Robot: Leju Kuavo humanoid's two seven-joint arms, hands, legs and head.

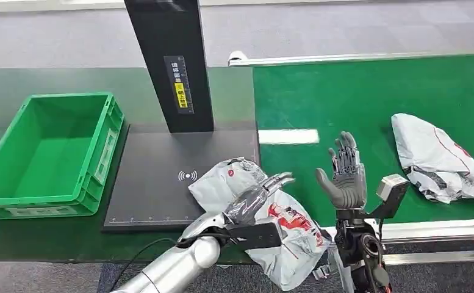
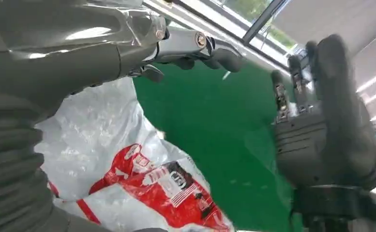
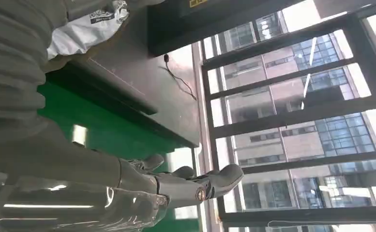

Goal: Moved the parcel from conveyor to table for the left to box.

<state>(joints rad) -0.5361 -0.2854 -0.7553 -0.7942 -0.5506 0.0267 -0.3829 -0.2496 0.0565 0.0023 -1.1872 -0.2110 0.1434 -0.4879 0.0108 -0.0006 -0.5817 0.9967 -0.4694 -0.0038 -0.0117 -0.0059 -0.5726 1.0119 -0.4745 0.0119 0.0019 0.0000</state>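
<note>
A white plastic parcel [image 1: 283,235] with red print lies at the table's front edge, partly on the black scanner plate [image 1: 155,183] and overhanging toward me. My left hand [image 1: 255,198] hovers just over it with fingers stretched out, gripping nothing. In the left wrist view its fingers [image 2: 195,46] reach out past the parcel [image 2: 127,169]. My right hand [image 1: 344,174] stands upright and open over the green conveyor [image 1: 356,91], to the right of the parcel, palm toward it. That hand [image 2: 321,125] also faces the left wrist camera. The green crate [image 1: 106,143] sits at far left.
A second white parcel [image 1: 438,159] lies on the conveyor at the right. A black post [image 1: 170,61] rises behind the scanner plate. The conveyor's metal rail [image 1: 441,229] runs along the front edge. Dark table surface lies between crate and plate.
</note>
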